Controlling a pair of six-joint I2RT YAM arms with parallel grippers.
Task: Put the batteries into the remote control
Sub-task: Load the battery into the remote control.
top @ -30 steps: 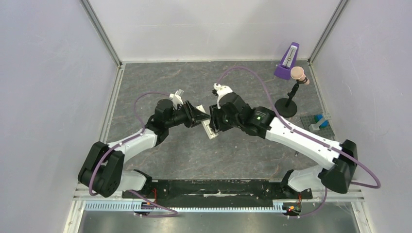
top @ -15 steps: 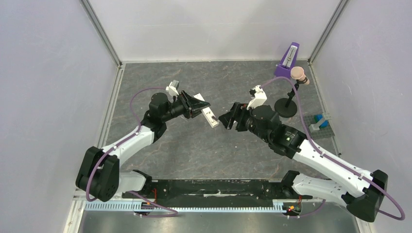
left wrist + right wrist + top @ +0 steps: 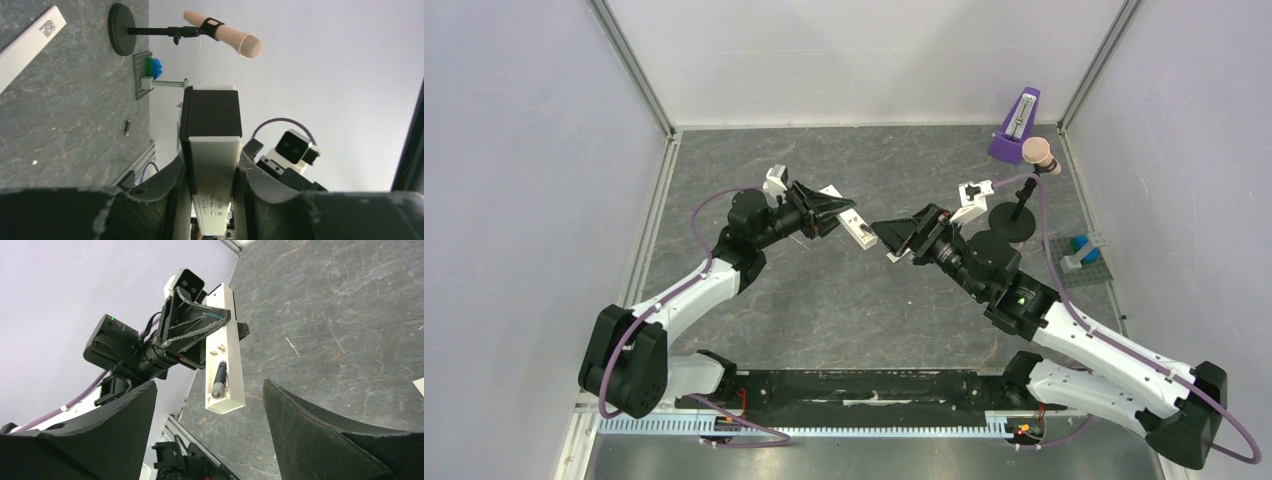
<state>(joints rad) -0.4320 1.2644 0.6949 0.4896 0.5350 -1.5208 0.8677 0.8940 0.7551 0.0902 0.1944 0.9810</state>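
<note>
My left gripper (image 3: pixel 839 213) is shut on the white remote control (image 3: pixel 858 231) and holds it above the floor. In the left wrist view the remote (image 3: pixel 212 147) sits clamped between both fingers (image 3: pixel 170 177). The right wrist view shows the remote (image 3: pixel 226 340) with its back recess open and one dark battery (image 3: pixel 220 380) lying in it. My right gripper (image 3: pixel 896 241) is open and empty, just right of the remote's free end. Its jaws stand wide apart in the right wrist view (image 3: pixel 210 435). A second battery (image 3: pixel 127 128) lies on the floor.
The flat white cover strip (image 3: pixel 30 45) lies on the floor. A microphone (image 3: pixel 1043 155) on a black stand (image 3: pixel 1012 220), a purple metronome (image 3: pixel 1016 128) and a grey plate with blue bricks (image 3: pixel 1079 255) stand at the back right. Walls close in three sides.
My right gripper has risen, staying close to the remote, and its arm has swung round. My left gripper has carried the remote slightly up and back.
</note>
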